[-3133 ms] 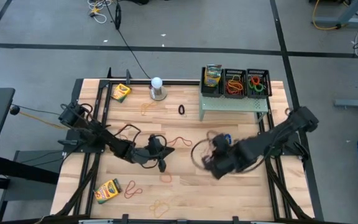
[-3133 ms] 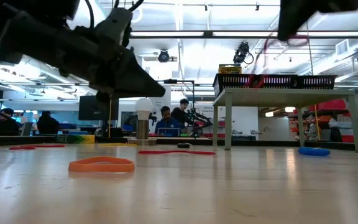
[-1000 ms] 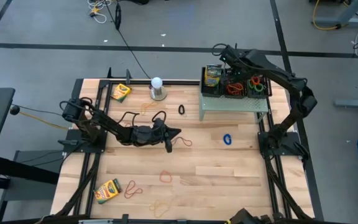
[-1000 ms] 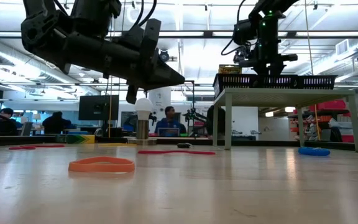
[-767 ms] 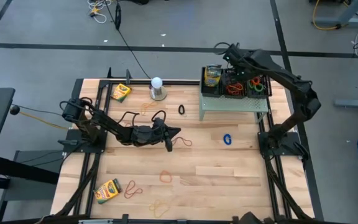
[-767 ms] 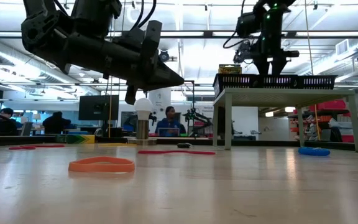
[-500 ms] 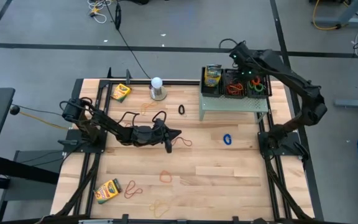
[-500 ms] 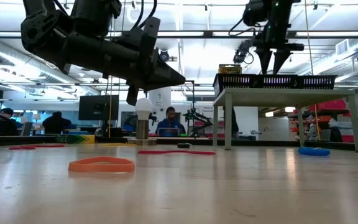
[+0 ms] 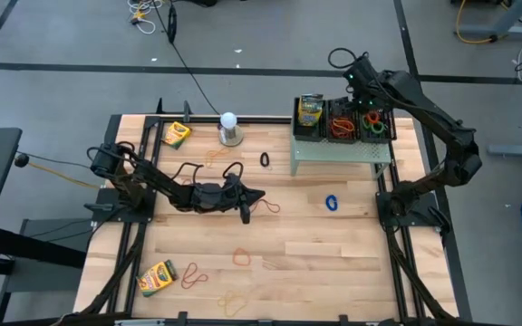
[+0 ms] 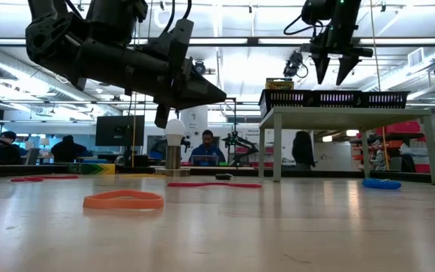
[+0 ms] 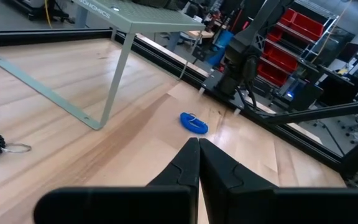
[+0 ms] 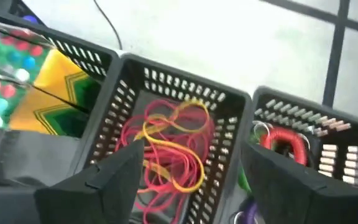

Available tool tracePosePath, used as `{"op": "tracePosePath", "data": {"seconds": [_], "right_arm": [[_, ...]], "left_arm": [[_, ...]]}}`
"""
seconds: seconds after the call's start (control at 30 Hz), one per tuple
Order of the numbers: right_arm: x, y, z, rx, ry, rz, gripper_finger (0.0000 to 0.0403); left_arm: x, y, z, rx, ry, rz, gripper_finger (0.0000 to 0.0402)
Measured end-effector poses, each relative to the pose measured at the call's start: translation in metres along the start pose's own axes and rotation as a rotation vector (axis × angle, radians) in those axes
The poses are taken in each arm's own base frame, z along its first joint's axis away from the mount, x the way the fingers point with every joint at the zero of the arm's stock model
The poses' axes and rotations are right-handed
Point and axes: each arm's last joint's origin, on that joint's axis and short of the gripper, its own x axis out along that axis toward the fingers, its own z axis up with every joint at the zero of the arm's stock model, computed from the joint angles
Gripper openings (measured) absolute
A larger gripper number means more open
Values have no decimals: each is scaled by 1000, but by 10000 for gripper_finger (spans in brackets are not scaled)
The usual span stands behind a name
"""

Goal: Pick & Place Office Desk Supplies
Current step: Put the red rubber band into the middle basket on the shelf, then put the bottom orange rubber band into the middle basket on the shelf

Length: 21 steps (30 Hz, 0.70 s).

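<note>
Three black mesh baskets stand in a row on the pale green riser (image 9: 341, 150). The left one holds a crayon box (image 9: 310, 110), the middle basket (image 12: 173, 149) red and orange rubber bands, the right one (image 9: 377, 122) red, green and purple things. My right gripper (image 12: 194, 180) hangs open above the middle basket, clear of it, and also shows high up in the low view (image 10: 337, 72). My left gripper (image 9: 259, 193) is shut and empty, held level over the table's middle. Loose bands lie flat on the table: blue (image 9: 333, 203), black (image 9: 265, 160), orange (image 9: 243, 258).
Crayon boxes lie at the far left (image 9: 176, 134) and near left (image 9: 157, 278). A white ball on a metal base (image 9: 229, 128) stands at the far edge. More bands lie near the front (image 9: 192, 274) and beside my left gripper (image 9: 267, 206). People show in the room behind.
My right gripper has risen from over the open table and moved over to the baskets, and its fingers have spread wider apart. My left arm has risen a little and shifted.
</note>
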Motion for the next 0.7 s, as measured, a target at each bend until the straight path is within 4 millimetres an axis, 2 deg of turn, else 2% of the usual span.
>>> {"op": "tracePosePath", "data": {"seconds": [0.1, 0.23, 0.33, 0.4, 0.53, 0.7], "right_arm": [[4, 3, 2, -19, -27, 41, 282], [9, 1, 2, -34, -35, 58, 267], [-2, -4, 0, -85, -70, 72, 242], [-17, -7, -5, -120, -117, 116, 220], [-49, -8, -26, -204, -223, 217, 167], [-59, -6, -72, -251, -307, 350, 90]], "left_arm": [[0, 0, 0, 0, 0, 0, 8], [0, 0, 0, 0, -1, 2, 8], [0, 0, 0, -10, -2, 2, 8], [0, 0, 0, -32, -2, 2, 8], [1, 1, 2, -103, -16, 15, 8], [5, 9, 5, -154, 13, -22, 8]]}}
